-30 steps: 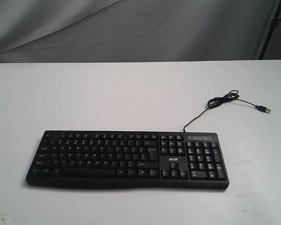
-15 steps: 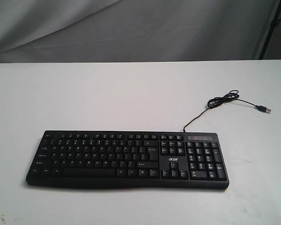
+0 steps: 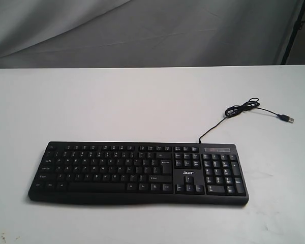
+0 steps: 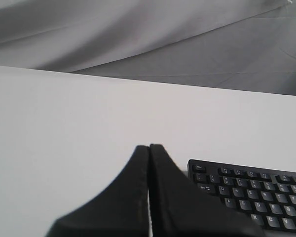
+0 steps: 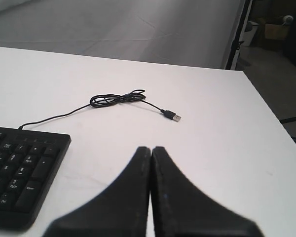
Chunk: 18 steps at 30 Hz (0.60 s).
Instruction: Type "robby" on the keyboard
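Observation:
A black full-size keyboard with a number pad and a small white acer logo lies flat on the white table, toward its front. Its thin black cable coils at the back right and ends in a loose USB plug. Neither arm shows in the exterior view. In the left wrist view my left gripper is shut and empty above bare table, the keyboard's corner just beside it. My right gripper is also shut and empty, with the number pad end off to one side and the cable beyond.
A grey cloth backdrop hangs behind the table. A dark stand rises at the far right, past the table's edge. The right wrist view shows the table's side edge and the floor beyond it.

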Tool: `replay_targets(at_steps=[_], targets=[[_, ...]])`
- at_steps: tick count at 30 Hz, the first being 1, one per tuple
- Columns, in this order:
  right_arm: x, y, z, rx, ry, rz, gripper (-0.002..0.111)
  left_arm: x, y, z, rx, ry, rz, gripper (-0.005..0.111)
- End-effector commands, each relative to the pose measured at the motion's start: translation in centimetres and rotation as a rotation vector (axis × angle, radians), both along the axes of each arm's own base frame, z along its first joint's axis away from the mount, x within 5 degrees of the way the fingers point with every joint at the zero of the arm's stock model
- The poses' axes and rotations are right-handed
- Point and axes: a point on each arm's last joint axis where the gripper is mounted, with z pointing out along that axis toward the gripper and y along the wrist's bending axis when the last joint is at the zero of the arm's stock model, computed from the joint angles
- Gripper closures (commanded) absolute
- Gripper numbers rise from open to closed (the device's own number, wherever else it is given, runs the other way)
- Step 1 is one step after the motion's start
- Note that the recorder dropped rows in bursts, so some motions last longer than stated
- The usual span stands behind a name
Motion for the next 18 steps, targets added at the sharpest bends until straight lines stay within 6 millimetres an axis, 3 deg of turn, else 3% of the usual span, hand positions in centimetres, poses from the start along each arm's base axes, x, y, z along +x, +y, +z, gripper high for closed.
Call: replay_targets(at_steps=[1, 18], targets=[[-0.04, 0.02, -0.13, 0.002, 0.002, 0.003, 0.108, -0.01, -0.04, -0.12, -0.013, -0.002, -0.004, 0.107], [-0.04, 0.02, -0.13, 0.009, 0.001, 0.001, 0.108, -0.01, -0.04, -0.12, -0.013, -0.002, -0.004, 0.107]])
